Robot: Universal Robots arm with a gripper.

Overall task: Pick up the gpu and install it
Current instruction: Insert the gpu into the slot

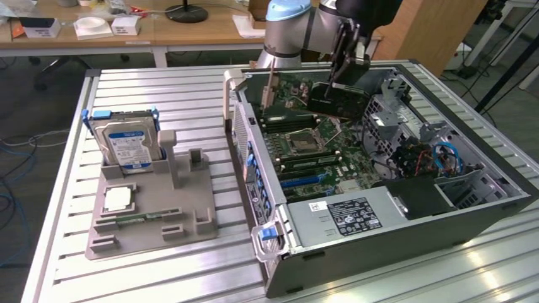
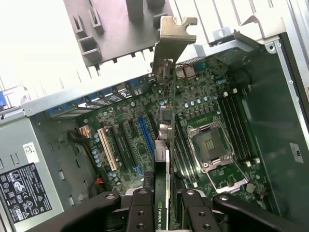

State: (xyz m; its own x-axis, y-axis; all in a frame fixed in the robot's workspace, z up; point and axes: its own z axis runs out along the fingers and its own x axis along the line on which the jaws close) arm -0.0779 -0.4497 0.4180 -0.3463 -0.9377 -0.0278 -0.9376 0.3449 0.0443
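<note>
Above open computer case (image 1: 404, 237) on slatted metal table (image 1: 151, 278), gripper (image 2: 166, 205) pinches gpu (image 1: 337, 101); wooden desks (image 1: 211, 25) behind.

Robotics lab or research workroom. Slatted aluminium bench (image 1: 168, 88) serves as the work surface. An industrial robot arm (image 1: 291, 28) rises at its far edge, gripper (image 1: 339, 82) clamped on the gpu (image 1: 337, 102). On the bench: desktop computer case (image 1: 471, 221) lying side-open, motherboard (image 1: 316, 151) bare; grey parts fixture (image 1: 151, 214) with a hard drive (image 1: 126, 145) stood in it. Behind: wooden desks (image 1: 185, 35) with small white boxes (image 1: 93, 26). Loose cables (image 1: 17, 158) on the floor.
</note>
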